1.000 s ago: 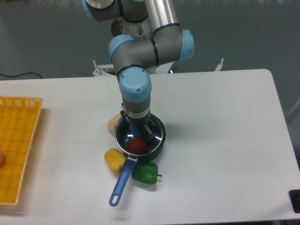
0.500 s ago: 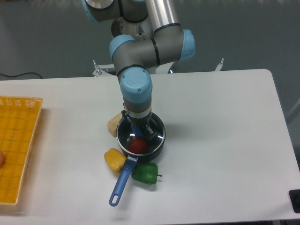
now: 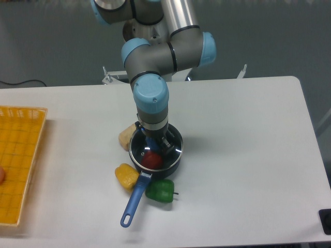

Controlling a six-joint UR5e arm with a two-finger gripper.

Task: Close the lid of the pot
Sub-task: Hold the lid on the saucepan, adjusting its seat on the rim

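The pot [image 3: 171,164] is a small dark saucepan in the middle of the table, its long blue handle [image 3: 133,202] pointing toward the front left. The pot lid [image 3: 137,150], a glass disc with a thin metal rim, lies over the pot's opening, roughly centred. Whether the lid rests on the rim or hovers just above it I cannot tell. A red item [image 3: 151,159] shows through the glass inside the pot. My gripper [image 3: 155,140] points straight down over the lid's middle and is shut on the blue knob, which is mostly hidden by the fingers.
A yellow pepper [image 3: 126,175] and a green pepper [image 3: 160,190] lie against the pot's front, either side of the handle. A pale yellow item [image 3: 125,136] sits behind the pot's left side. An orange basket [image 3: 18,160] lies at the left edge.
The gripper and the lid have shifted a few pixels to the right over the pot. The pot and the peppers have stayed put.
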